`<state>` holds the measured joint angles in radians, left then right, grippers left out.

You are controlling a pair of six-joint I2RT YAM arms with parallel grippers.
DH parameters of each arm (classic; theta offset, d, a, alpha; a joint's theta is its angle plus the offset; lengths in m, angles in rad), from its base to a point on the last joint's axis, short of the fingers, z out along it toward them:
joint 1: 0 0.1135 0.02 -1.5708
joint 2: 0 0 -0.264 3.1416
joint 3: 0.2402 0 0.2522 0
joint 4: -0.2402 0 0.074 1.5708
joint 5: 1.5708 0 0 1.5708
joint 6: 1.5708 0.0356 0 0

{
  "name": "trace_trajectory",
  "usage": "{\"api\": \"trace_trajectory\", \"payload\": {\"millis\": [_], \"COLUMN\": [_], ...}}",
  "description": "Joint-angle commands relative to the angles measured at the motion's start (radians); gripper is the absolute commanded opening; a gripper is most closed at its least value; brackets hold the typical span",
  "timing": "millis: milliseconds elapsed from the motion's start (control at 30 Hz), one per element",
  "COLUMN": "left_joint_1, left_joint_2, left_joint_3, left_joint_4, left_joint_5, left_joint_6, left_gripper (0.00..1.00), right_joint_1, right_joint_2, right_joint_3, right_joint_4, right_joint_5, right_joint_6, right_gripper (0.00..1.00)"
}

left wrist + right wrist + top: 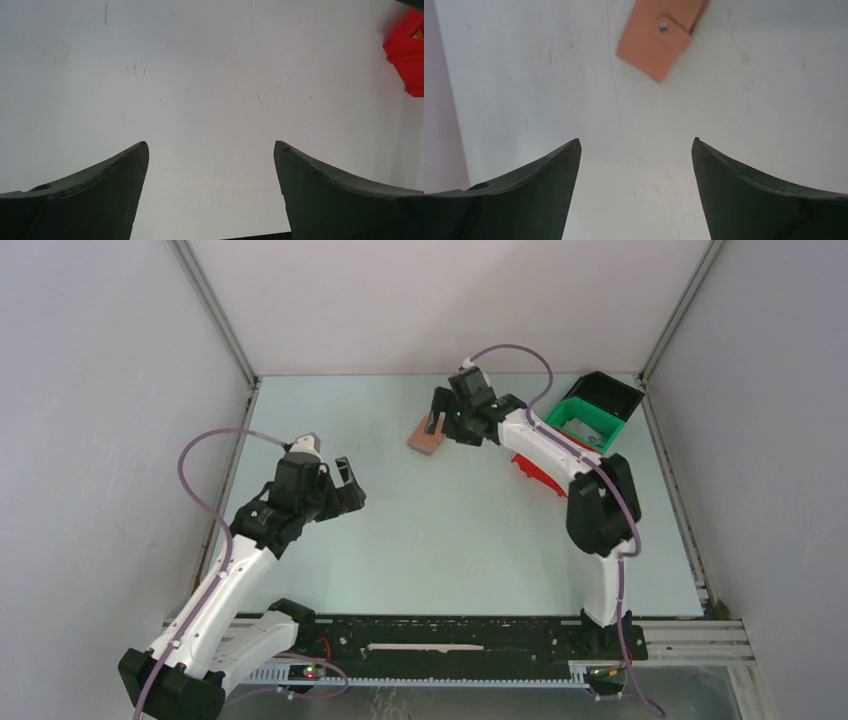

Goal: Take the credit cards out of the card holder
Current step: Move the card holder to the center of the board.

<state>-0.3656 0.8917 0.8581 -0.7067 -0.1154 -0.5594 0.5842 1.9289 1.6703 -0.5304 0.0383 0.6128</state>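
Observation:
The card holder [425, 438] is a small brown wallet lying closed on the table at the back centre. In the right wrist view it [659, 34] sits at the top edge, its strap tab snapped shut. No credit cards show; they are hidden or out of view. My right gripper [440, 418] is open and empty, hovering at the wallet's right side; in its own view [636, 142] the wallet lies ahead of the fingertips, apart from them. My left gripper [350, 483] is open and empty over bare table at the left, far from the wallet [210, 145].
A green bin [585, 425] and a black bin [612, 392] stand at the back right corner. A red bin [535, 472] lies partly under the right arm and shows in the left wrist view [407, 55]. Grey walls enclose the table [450, 540].

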Motion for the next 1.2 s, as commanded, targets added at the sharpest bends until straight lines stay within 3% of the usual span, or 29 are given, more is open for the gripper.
{"api": "trace_trajectory", "payload": {"millis": [0,200,600,733,767,833,1033,1167], "left_joint_1": [-0.001,-0.001,-0.001,-0.001,-0.001,-0.001,-0.001,-0.001], "left_joint_2": [-0.028,-0.043,-0.014,-0.016,-0.016,-0.019,-0.023,-0.016], "left_joint_3": [0.065,0.049,0.057,0.060,0.061,0.058,0.057,0.077], "left_joint_4": [-0.023,-0.040,-0.054,-0.061,-0.064,-0.068,-0.068,-0.071], "left_joint_5": [-0.044,-0.052,-0.076,-0.084,-0.087,-0.089,-0.090,-0.105], "left_joint_6": [-0.009,-0.006,0.025,0.031,0.031,0.031,0.029,0.047], "left_gripper": [1.00,1.00,1.00,1.00,1.00,1.00,1.00,1.00], "right_joint_1": [-0.057,-0.089,-0.083,-0.078,-0.078,-0.078,-0.074,-0.051], "right_joint_2": [0.184,0.370,0.509,0.520,0.517,0.497,0.375,0.218], "right_joint_3": [0.208,0.362,0.381,0.374,0.369,0.341,0.197,-0.066], "right_joint_4": [-0.024,-0.022,0.108,0.133,0.137,0.154,0.204,0.278], "right_joint_5": [-0.020,-0.072,-0.156,-0.164,-0.164,-0.157,-0.198,-0.263], "right_joint_6": [0.144,0.268,0.439,0.465,0.468,0.468,0.393,0.338], "right_gripper": [0.89,0.81,0.61,0.42,0.32,0.01,0.00,0.00]}}
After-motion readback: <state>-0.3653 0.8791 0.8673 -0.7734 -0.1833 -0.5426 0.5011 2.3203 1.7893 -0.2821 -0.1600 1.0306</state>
